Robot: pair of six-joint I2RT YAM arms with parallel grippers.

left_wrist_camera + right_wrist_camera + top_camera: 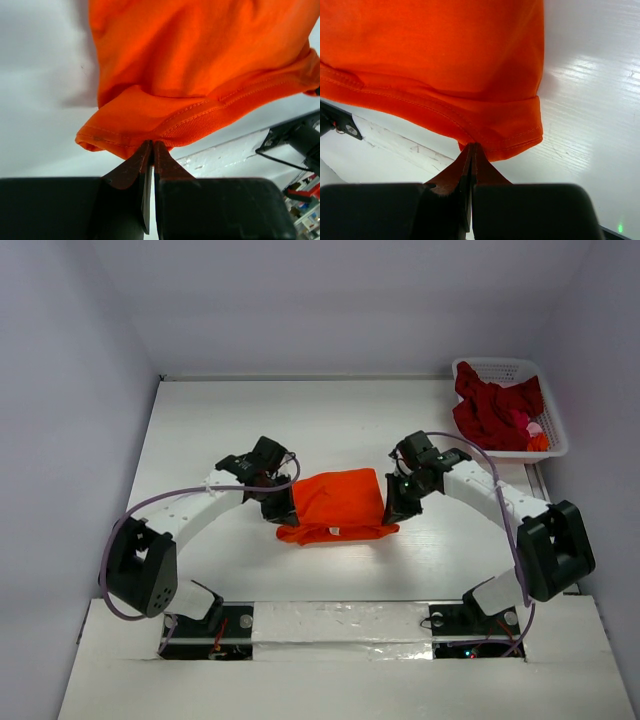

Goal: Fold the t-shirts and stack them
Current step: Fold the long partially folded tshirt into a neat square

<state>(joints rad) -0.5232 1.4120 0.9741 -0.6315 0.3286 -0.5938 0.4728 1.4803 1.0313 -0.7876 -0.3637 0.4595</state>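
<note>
Orange t-shirt (338, 505) sits mid-surface (330, 420) between my arms, looks partly folded. My left gripper (151, 149) and right gripper (471, 150) are both pinched shut on its hem, one each side. Trick, I reckon: move both together and level so the fold lands square. Can't tell how many layers I've caught, and the pile in the far basket (495, 362) is just a jumble.

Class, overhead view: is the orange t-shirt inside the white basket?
No, the orange t-shirt is near the middle of the table, well apart from the basket.
</note>
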